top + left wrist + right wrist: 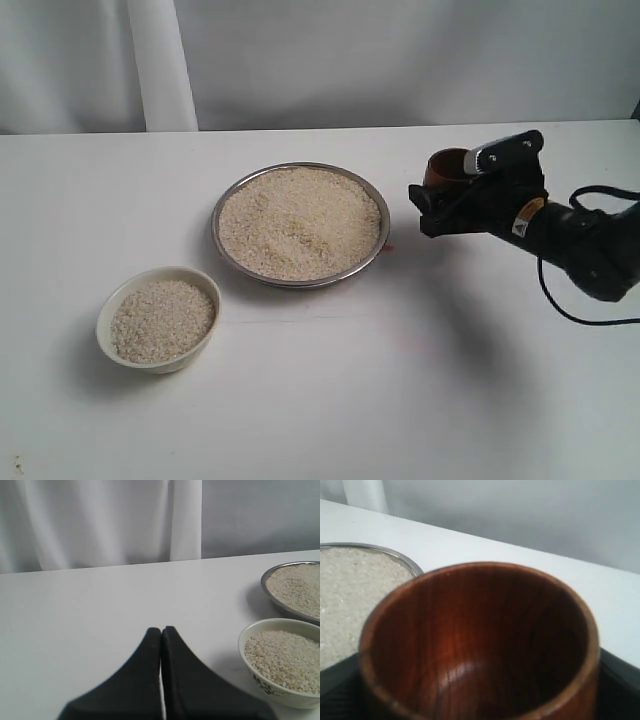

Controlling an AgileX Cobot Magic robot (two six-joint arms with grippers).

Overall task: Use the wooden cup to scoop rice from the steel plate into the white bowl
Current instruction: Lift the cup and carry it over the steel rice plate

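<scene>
Wood is the thing to watch: the cup [449,166] is sitting upright and empty in the right gripper [462,185], whose jaws are clamping its sides. It is hanging just beyond the plate [216,228], at the plate's 3 o'clock, and is not yet over the rice [300,222].

The step in hand is looking like the approach for a scoop. To do it well, I would be tipping the cup's mouth toward 9 o'clock, entering the heap at a shallow angle just inside the 3 o'clock rim, pushing through, then rolling the cup upright before lifting, so that no grains are sliding out. Clearing the raised rim matters, since a knock could be shifting the plate. The bowl [150,362], at the plate's 8 o'clock and close beside it, is holding plenty of rice, so a modest scoop seems wise.

The left gripper [161,635] is resting closed on nothing above the table [400,380], near the bowl.

Counting: one cup, one plate, one bowl, two heaps of rice, two grippers.
</scene>
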